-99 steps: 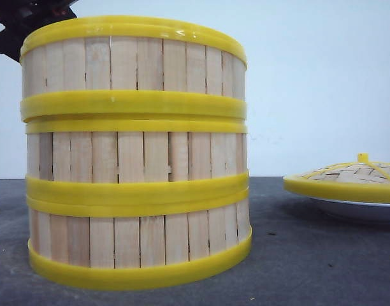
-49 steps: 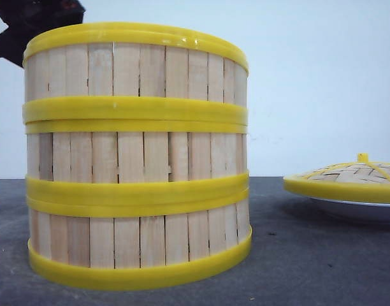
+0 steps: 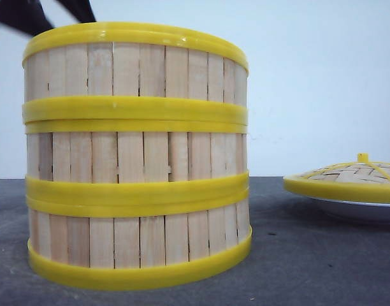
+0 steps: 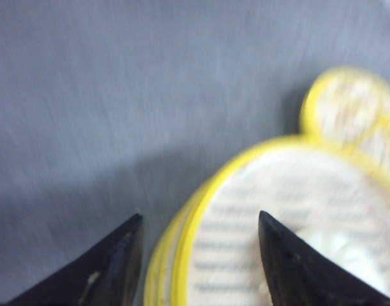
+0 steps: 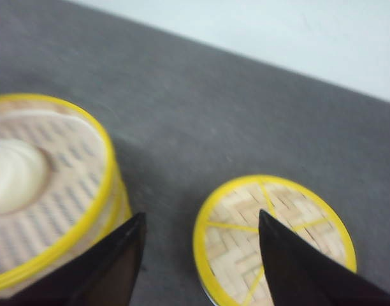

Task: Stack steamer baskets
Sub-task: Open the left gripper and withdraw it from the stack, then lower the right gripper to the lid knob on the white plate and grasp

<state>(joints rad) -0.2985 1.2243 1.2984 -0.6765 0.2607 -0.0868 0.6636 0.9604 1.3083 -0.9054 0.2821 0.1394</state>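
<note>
Standing as one finished column of three round, shallow steamer baskets (image 3: 136, 156) with light wooden slat walls and thick yellow plastic rings, toward the left side of the dark grey table (image 3: 310, 255). Sitting squarely, rings meeting, bottom ring resting on the tabletop. Holding something pale and rounded in the top tier, seen from both wrist views, too blurred to name.

Hovering above the stack's far left rim: the left gripper (image 4: 200, 218), fingers spread, gripping nothing, blurred. Hanging over the table between the stack and the domed woven lid with yellow rim and knob (image 5: 274, 239): the right gripper (image 5: 201, 217), also spread and empty. Resting on a shallow white plate (image 3: 367, 210) near the table's right edge: that lid, well apart from the stack.

Judging the stacking complete and the step as retreat. Doing it well: lifting straight up, keeping fingers wide, avoiding any brush against the top ring.
</note>
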